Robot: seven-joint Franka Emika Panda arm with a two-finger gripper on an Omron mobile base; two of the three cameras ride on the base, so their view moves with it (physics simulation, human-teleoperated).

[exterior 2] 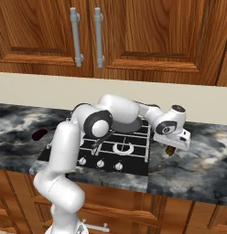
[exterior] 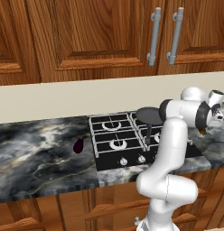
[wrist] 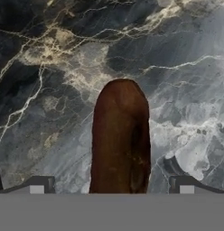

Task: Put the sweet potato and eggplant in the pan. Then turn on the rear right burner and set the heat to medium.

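Note:
The sweet potato, an orange-brown oblong, lies on the marble counter to the right of the stove, and a bit of it shows below the hand. My gripper hangs just above it, open, with one fingertip on each side and neither touching it. The eggplant, small and dark purple, rests on the counter left of the stove. The dark pan sits at the stove's rear right, its black handle pointing forward; my arm partly covers it. The rear right burner is hidden under the pan.
The black stove has silver-ringed burners and a row of knobs along its front. Wooden cabinets with metal handles hang above the beige backsplash. Marble counter stretches left and right of the stove.

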